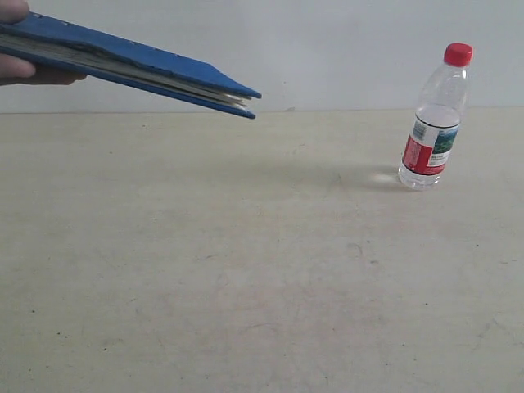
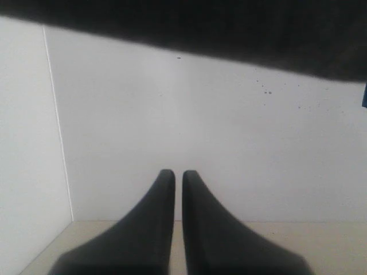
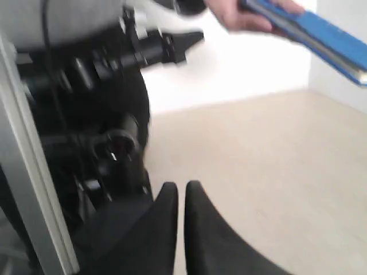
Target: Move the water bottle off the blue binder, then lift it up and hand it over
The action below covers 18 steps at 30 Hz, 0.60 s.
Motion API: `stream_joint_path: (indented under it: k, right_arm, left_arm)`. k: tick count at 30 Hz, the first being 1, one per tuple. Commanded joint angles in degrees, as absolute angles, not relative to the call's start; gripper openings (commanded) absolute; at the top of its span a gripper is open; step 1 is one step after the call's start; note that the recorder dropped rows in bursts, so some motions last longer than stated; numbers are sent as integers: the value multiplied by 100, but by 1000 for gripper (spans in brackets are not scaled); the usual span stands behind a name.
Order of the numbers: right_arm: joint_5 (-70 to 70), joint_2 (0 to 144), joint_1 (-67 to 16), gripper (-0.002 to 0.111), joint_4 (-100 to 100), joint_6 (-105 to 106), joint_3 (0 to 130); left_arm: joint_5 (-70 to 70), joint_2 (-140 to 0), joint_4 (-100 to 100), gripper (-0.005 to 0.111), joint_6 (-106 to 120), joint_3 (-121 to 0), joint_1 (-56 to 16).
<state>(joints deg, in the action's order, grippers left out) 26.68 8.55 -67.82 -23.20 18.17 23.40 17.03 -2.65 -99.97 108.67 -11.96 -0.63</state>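
Already the water bottle [image 1: 434, 123] stands clear of the blue binder [image 1: 123, 53], upright on the table [image 1: 246, 278] at the far right, its long axis vertical. A person's hand [image 1: 20, 70] holds the binder in the air at the far left, well apart from the bottle. The left gripper [image 2: 173, 180] faces a white wall, fingers nearly together, empty. The right gripper [image 3: 181, 192], somewhat blurred, looks closed and empty too. Since the bottle lies on the right arm's side, that arm is probably nearer.
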Motion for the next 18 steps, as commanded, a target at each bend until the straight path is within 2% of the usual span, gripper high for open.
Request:
stream_joint_path:
  k: [1,10,12,16,18]
  right_arm:
    - [3338,866,-6780,0,-1992,1278,2324]
    - [3500,674,-6817,0,-2009,1044,2334]
    - [3521,0,-6048,0,-1995,1122,2334]
    - [3149,0,-3771,0,-703,1244,2351]
    - [2933,47,-2997,0,-648,1233,2351]
  left_arm:
    - [1688,-235,-9995,4,10890,-1208,-91]
    - [1688,-235,-9995,4,10890,-1208,-91]
    - [1734,-235,-9995,4,10890,-1208,-91]
    - [1741,-224,-9995,4,10890,-1208,-91]
    - [1752,-224,-9995,4,10890,-1208,-91]
